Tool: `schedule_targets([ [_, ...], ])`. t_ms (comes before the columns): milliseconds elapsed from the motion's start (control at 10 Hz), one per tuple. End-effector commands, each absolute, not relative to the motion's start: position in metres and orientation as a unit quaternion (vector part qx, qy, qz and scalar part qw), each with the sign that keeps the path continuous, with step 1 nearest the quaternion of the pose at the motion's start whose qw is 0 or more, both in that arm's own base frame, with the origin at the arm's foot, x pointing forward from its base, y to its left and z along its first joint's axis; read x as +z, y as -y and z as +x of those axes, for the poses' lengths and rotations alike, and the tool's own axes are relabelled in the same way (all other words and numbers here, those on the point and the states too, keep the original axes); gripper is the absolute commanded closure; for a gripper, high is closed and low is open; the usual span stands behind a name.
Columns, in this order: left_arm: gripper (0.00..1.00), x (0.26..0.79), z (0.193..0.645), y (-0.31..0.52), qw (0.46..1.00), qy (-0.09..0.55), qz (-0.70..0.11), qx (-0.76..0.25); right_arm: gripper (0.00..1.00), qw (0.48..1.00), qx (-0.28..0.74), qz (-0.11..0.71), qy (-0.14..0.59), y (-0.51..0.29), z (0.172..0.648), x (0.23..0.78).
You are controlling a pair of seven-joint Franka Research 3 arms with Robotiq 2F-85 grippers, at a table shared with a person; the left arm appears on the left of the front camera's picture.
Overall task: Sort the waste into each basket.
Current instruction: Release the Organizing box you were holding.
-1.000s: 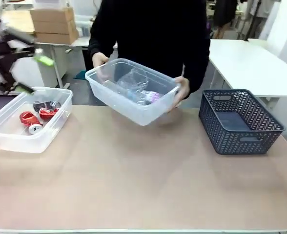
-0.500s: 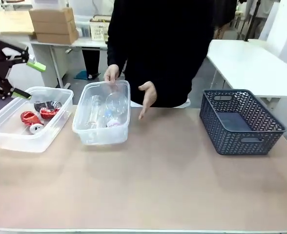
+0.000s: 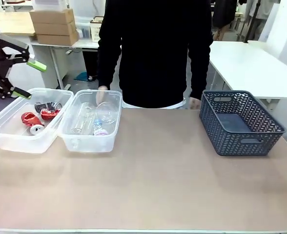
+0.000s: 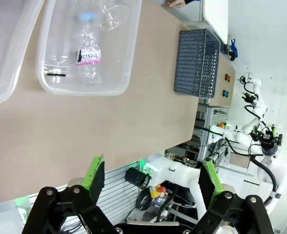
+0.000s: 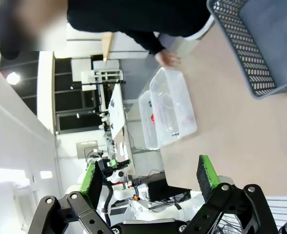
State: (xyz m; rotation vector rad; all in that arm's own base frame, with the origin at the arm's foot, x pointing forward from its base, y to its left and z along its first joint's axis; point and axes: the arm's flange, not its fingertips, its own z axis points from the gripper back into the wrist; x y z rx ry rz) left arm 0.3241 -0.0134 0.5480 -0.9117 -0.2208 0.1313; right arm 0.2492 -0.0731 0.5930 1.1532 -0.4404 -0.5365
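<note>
Two clear baskets stand side by side at the table's left. The left basket (image 3: 14,141) holds crushed red and silver cans (image 3: 32,118). The one beside it (image 3: 87,143) holds clear plastic bottles (image 3: 91,120), and a person's hand (image 3: 103,90) rests at its far rim. My left gripper (image 3: 30,79) hangs open above the left basket's far corner. In the left wrist view its gripper (image 4: 152,175) is open and holds nothing, with the bottle basket (image 4: 87,91) and a labelled bottle (image 4: 87,54) ahead. My right gripper (image 5: 148,176) is open and holds nothing, far from both baskets (image 5: 178,127).
A dark grey lattice basket (image 3: 238,141) stands at the table's right, seen too in the left wrist view (image 4: 196,62) and the right wrist view (image 5: 253,63). The person in black stands at the far edge. Bare tabletop (image 3: 158,185) stretches across the middle and front.
The person has brought the basket with bottles from mid-air down onto the table and slid it left against the can basket. One hand has pulled back. My grippers stayed open.
</note>
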Motion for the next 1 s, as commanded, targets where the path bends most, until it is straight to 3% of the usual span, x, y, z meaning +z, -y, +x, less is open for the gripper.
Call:
schedule_targets([
  [0, 0.00, 0.5483, 0.3235, 0.0144, 0.886, 0.104, -0.448, 0.064, 0.00, 0.778, -0.241, 0.541, 0.209, 0.0722, 0.2505, 0.5951],
  [900, 0.00, 0.5483, 0.3235, 0.0144, 0.886, 0.104, -0.448, 0.064, 0.00, 0.778, -0.241, 0.541, 0.209, 0.0722, 0.2505, 0.5951],
])
